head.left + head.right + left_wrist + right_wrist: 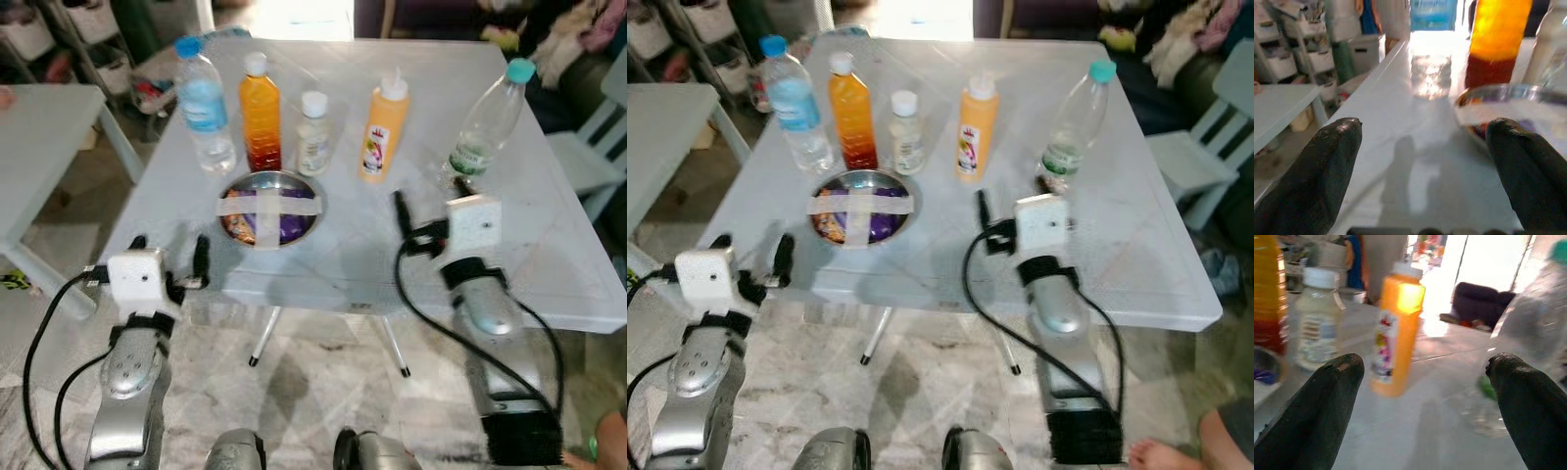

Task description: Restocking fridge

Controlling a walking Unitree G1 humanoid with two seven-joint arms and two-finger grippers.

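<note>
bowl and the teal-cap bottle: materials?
Bowl: looks like polished metal, likely steel; shiny reflective rim, with pale tape crossed over the top. Teal-cap bottle: clear thin plastic, probably PET; see-through wall, green label, seemingly empty.

Shiny metal bowl [270, 206], clear plastic bottles [206, 103], smooth table [549, 255]

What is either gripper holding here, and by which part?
Nothing is held. The left gripper and right gripper are both open over the table, short of the bottles.
</note>
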